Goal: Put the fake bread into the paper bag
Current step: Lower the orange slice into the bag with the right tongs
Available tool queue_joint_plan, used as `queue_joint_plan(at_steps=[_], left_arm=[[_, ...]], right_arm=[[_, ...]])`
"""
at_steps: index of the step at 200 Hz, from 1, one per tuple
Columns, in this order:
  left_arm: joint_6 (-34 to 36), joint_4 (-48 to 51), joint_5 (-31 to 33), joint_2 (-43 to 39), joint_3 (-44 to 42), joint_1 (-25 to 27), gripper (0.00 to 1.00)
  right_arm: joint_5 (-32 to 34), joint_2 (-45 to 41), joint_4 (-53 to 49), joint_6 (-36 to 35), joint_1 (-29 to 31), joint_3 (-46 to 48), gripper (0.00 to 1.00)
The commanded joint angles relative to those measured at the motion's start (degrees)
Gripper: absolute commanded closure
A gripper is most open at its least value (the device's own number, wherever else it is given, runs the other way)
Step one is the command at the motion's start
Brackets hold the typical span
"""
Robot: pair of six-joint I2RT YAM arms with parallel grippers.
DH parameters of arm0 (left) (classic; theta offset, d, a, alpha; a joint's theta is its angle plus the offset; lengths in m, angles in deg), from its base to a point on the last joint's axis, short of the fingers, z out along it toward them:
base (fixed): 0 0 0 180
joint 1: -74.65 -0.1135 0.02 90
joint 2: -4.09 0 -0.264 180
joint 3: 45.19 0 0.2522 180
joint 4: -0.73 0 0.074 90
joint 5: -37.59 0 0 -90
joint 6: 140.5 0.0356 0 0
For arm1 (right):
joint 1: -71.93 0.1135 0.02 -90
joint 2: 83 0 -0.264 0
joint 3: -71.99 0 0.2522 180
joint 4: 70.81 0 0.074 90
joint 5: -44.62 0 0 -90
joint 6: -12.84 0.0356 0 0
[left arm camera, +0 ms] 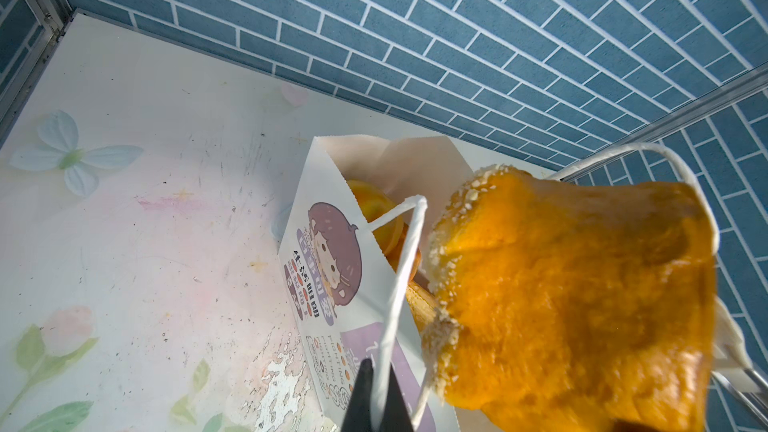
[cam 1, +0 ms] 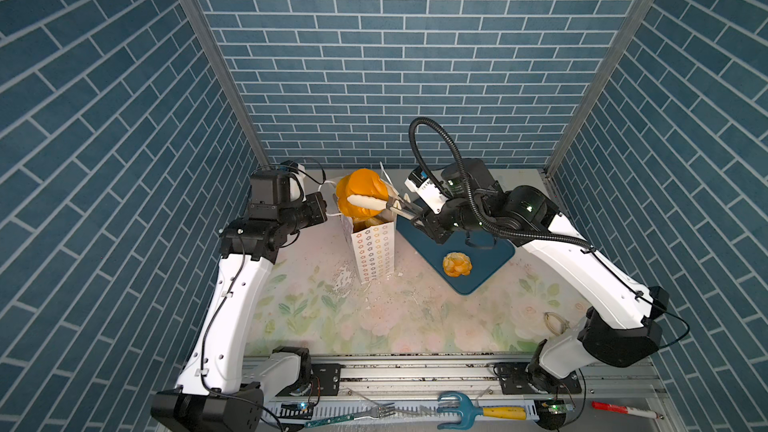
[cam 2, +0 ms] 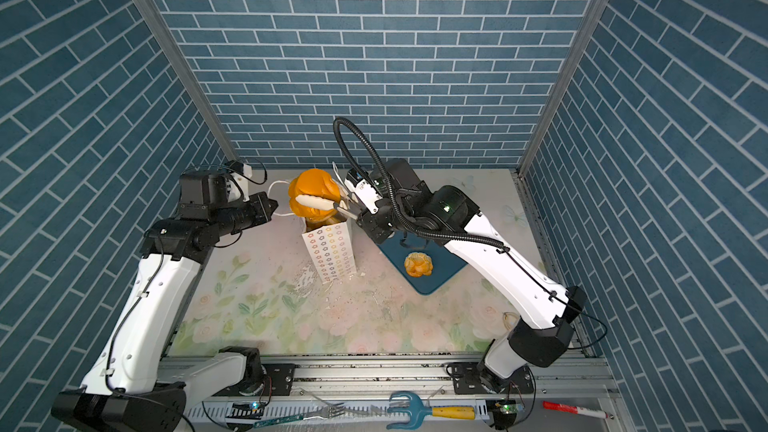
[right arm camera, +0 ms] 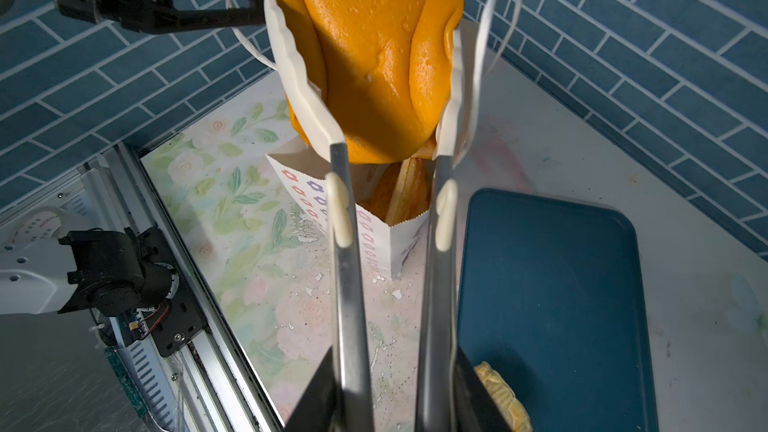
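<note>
A tall white paper bag (cam 1: 374, 255) (cam 2: 332, 255) stands upright at the back of the table, with fake bread (left arm camera: 374, 209) showing inside its open mouth. My left gripper (left arm camera: 380, 409) (cam 1: 327, 213) is shut on one cord handle (left arm camera: 403, 284), holding it out to the side. My right gripper (right arm camera: 395, 401) (cam 1: 415, 216) is shut on metal tongs (right arm camera: 345, 284). The tongs' white tips clamp a large glossy orange bun (right arm camera: 374, 56) (cam 1: 359, 193) (left arm camera: 573, 292) just above the bag's mouth. A knotted bun (cam 1: 456, 264) (cam 2: 419, 264) lies on the tray.
A dark blue tray (cam 1: 486, 268) (right arm camera: 548, 284) lies right of the bag, under my right arm. On the front rail lie a fork (cam 1: 374, 409), a blue hand rake with a yellow handle (cam 1: 478, 411) and a red marker (cam 1: 623, 409). Brick-patterned walls close three sides.
</note>
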Motion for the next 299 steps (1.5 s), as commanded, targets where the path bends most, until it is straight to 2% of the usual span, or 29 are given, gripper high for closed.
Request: queue_joint_plan(at_steps=[1, 38, 78, 121, 178, 199, 256, 299], left_arm=[[0.64, 1.04, 0.39, -1.08, 0.04, 0.33, 1.0], [0.49, 0.69, 0.31, -1.23, -0.27, 0.33, 1.0], [0.49, 0.87, 0.29, -1.54, -0.1, 0.31, 1.0], [0.49, 0.45, 0.01, -1.55, -0.74, 0.32, 1.0], [0.45, 0.29, -0.29, -1.06, -0.54, 0.33, 1.0], [0.48, 0.32, -0.24, -1.13, -0.46, 0.33, 1.0], [0.81, 0.43, 0.12, -1.02, -0.43, 0.32, 1.0], [0.72, 0.1, -0.05, -1.06, -0.86, 0.33, 1.0]], right_arm=[[6.06, -3.05, -2.14, 1.81, 0.18, -1.17, 0.69], [4.76, -4.16, -0.3, 2.61, 0.22, -0.63, 0.68], [1.39, 1.64, -9.13, 2.09, 0.34, -5.0, 0.67], [0.83, 2.05, -9.39, 1.57, 0.39, -7.39, 0.5], [1.99, 4.89, -9.51, -0.53, 0.45, -14.9, 0.46], [2.23, 6.4, -10.39, -1.25, 0.46, -17.77, 0.47], [0.25, 9.55, -19.05, -1.2, 0.51, -19.04, 0.66], [-0.62, 10.9, -22.05, -0.38, 1.51, -17.15, 0.69]])
